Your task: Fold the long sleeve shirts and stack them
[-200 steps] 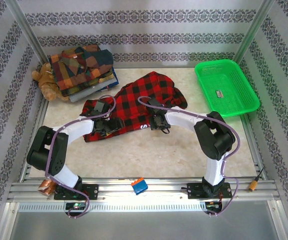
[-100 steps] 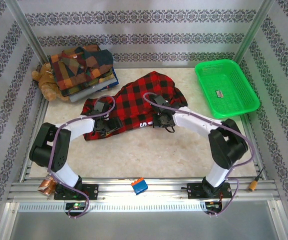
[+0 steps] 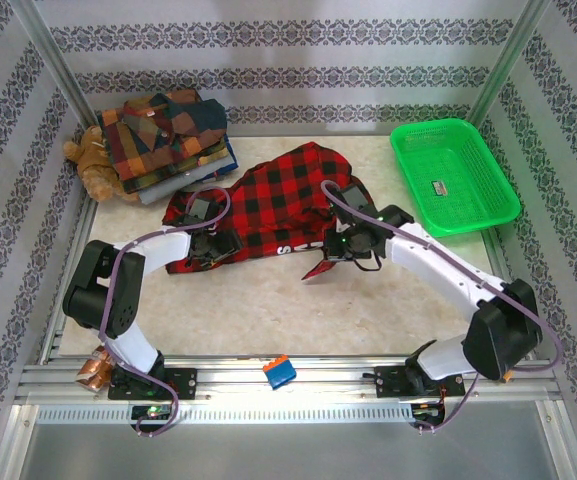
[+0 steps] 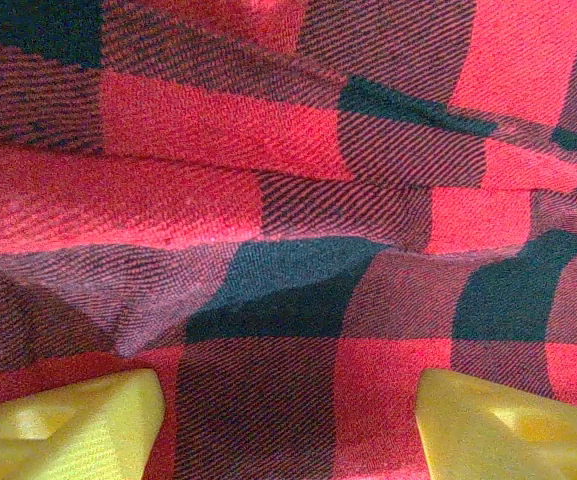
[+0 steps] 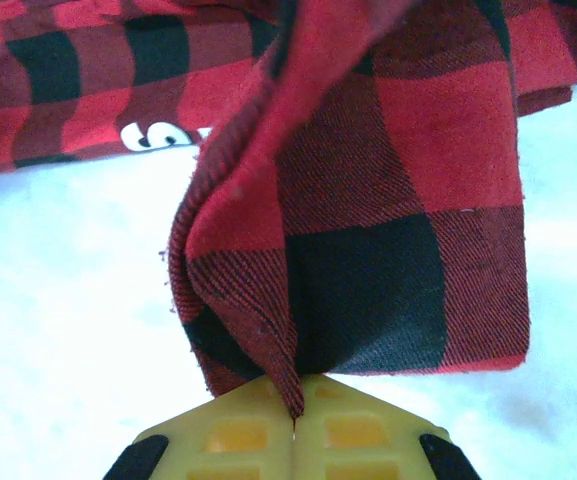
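Pale tabletop [image 3: 368, 310] holds the red-and-black shirt [image 3: 268, 205] at its middle, still crumpled. Its near hem has just risen, pinched in the right gripper [image 5: 293, 410], which has swung rightward, probably spreading it for folding. The left gripper [image 4: 288, 420] sits spread on the cloth; folded shirts [image 3: 163, 135] wait back-left.

Top external: high at near edge, facing down over table [image 3: 368, 310]. Wrist cameras: very close, share red-and-black shirt [image 3: 268, 205].

We read red-and-black shirt [image 4: 298, 150] as matt, coarse twill-weave cloth; left gripper [image 4: 288, 410] fingers [image 4: 68, 430] smooth yellow plastic; basket [image 3: 430, 127] glossy green plastic.
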Robot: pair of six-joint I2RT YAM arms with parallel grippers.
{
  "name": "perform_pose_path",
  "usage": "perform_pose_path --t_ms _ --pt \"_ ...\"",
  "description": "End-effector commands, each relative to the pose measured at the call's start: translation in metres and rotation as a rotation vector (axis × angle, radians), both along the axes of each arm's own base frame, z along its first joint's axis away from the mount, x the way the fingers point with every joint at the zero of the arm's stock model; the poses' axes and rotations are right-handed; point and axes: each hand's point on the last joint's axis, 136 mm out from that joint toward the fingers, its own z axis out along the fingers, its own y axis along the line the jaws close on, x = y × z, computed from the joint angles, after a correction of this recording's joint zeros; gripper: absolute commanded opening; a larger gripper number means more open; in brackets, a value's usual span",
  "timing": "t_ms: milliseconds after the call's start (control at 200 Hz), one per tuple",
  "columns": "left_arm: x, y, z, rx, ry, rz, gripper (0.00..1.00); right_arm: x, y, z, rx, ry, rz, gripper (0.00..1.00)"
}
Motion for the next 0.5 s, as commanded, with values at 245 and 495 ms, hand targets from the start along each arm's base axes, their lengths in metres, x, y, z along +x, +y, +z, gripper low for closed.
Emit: perform_pose_path --t_ms 245,495 --pt "-0.028 0.022 -0.027 0.082 0.113 0.023 0.8 -0.007 0.027 0.06 0.138 0.038 0.101 0.0" --pt "-0.016 0.009 0.002 0.005 0.007 -0.005 0.86 0.062 0.046 0.071 0.112 -0.041 0.124 0.0"
